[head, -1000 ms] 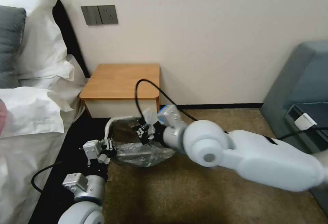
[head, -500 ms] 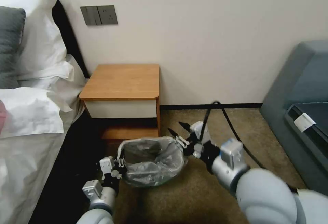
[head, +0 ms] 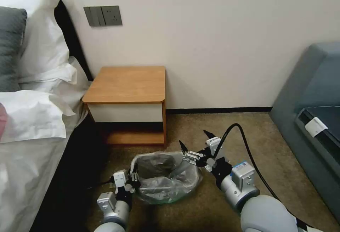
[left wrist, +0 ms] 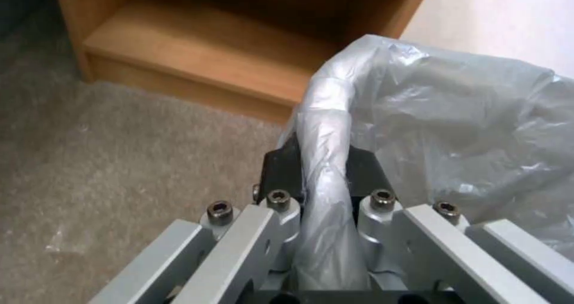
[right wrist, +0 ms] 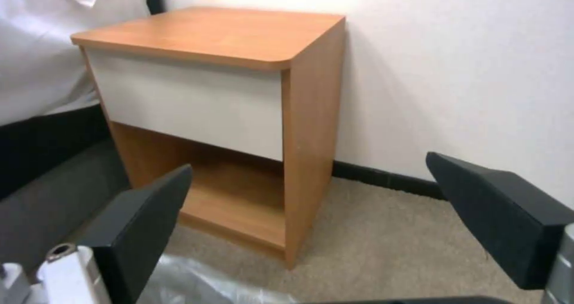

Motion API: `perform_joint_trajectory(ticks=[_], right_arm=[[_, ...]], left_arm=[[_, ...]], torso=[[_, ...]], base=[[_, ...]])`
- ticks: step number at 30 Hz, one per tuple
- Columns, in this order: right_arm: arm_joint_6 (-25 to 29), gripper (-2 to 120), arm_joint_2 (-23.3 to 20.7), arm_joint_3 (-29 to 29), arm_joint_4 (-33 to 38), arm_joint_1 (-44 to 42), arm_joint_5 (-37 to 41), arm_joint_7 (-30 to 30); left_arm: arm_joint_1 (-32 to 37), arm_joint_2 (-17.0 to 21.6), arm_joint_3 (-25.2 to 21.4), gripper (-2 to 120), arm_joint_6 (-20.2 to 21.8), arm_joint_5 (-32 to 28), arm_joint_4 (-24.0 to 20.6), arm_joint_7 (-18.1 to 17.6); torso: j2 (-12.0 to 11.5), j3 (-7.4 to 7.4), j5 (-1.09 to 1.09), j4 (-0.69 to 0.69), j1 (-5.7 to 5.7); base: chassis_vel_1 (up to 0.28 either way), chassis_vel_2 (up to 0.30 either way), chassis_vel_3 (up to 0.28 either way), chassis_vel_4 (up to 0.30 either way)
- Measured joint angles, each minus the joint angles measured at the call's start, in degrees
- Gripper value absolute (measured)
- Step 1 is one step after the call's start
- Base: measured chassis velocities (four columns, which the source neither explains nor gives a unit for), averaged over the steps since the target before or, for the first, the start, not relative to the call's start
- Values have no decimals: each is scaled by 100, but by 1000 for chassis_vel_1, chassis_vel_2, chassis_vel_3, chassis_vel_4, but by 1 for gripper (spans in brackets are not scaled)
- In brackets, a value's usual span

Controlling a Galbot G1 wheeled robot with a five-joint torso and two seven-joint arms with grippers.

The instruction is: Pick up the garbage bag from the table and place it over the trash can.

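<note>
The crinkled grey garbage bag (head: 166,179) is draped over the trash can (head: 135,161), which stands on the carpet in front of the table (head: 127,83). My left gripper (head: 132,180) is at the can's left rim. In the left wrist view the left gripper (left wrist: 323,160) is shut on the bag-wrapped rim (left wrist: 326,115). My right gripper (head: 194,139) hovers open just right of the can's right rim, holding nothing. In the right wrist view the right gripper's (right wrist: 320,196) dark fingers (right wrist: 143,223) are spread wide, facing the table (right wrist: 209,35), with a bit of bag (right wrist: 197,281) beneath them.
A bed with white pillows (head: 35,111) lies on the left. A grey sofa (head: 311,94) is on the right. Brown carpet (head: 198,210) surrounds the can. A black cable (head: 244,143) loops up from my right wrist. Wall switches (head: 102,15) sit above the table.
The right arm has pulled back from over the can to its right side, fingers now open. The bag-covered can and the left gripper have shifted nearer to me.
</note>
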Motion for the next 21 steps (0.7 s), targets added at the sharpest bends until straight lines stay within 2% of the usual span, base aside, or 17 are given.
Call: perform_joint_trajectory(ticks=[3,5,7,9,11,12,15,16,18,19,21], right_arm=[[8,100,54,24,-21,5,3,-9],[9,100,65,31,-26,5,5,-10],[13,100,106,64,-31,-12,10,-10],[15,100,115,75,-31,-30,13,-11],[16,100,135,109,-13,-87,15,-10],[16,100,135,109,-13,-87,15,-10],[22,100,182,160,40,-203,-2,-8],[22,100,182,160,40,-203,-2,-8],[57,100,230,202,74,-331,-42,-4],[57,100,230,202,74,-331,-42,-4],[217,100,355,320,70,-611,-183,-55]], left_arm=[[-25,-4,12,9,129,47,4,-49],[-28,-10,14,13,139,60,7,-57],[-37,-37,17,24,140,139,48,-78],[-37,-41,17,28,139,168,61,-88],[-29,-48,16,38,131,288,63,-108],[-29,-48,16,38,131,288,63,-108],[4,-36,19,53,61,600,24,-129],[4,-36,19,53,61,600,24,-129],[30,-29,3,63,-83,801,4,-130],[30,-29,3,63,-83,801,4,-130],[101,-14,-105,74,-411,1115,-66,-109]], torso=[[0,0,0,0,0],[0,0,1,0,0],[0,0,0,0,0],[0,0,0,0,0],[0,1,0,0,0],[0,1,0,0,0],[0,0,0,0,0],[0,0,0,0,0],[0,0,0,0,0],[0,0,0,0,0],[0,0,0,0,0]], base=[[0,0,0,0],[0,0,0,0],[0,0,0,0],[0,0,0,0],[0,0,0,0],[0,0,0,0],[0,0,0,0],[0,0,0,0],[0,0,0,0],[0,0,0,0],[0,0,0,0]])
